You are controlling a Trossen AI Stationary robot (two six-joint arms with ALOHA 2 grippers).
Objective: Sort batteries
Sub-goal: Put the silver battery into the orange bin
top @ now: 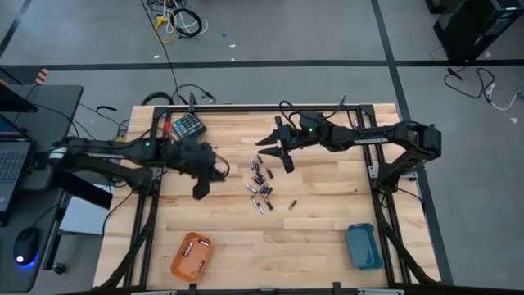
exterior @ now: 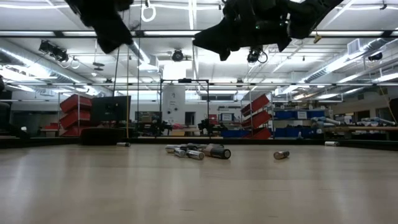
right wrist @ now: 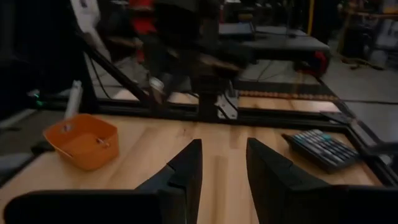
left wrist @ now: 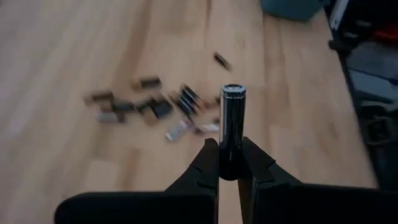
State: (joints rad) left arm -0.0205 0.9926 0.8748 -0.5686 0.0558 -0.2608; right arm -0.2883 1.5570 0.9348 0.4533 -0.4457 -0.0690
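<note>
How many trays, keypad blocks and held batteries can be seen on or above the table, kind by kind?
Trays: 2, the orange tray and the blue tray.
Keypad blocks: 1, the dark teal keypad block.
Held batteries: 1, the battery in the left gripper.
Total: 4.

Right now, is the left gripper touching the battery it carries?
Touching. The left wrist view shows the left gripper with both fingers clamped on the upright battery.

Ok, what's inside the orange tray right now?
Inside the orange tray, the high view shows two or three batteries on its floor. In the right wrist view its near wall hides most of the floor.
</note>
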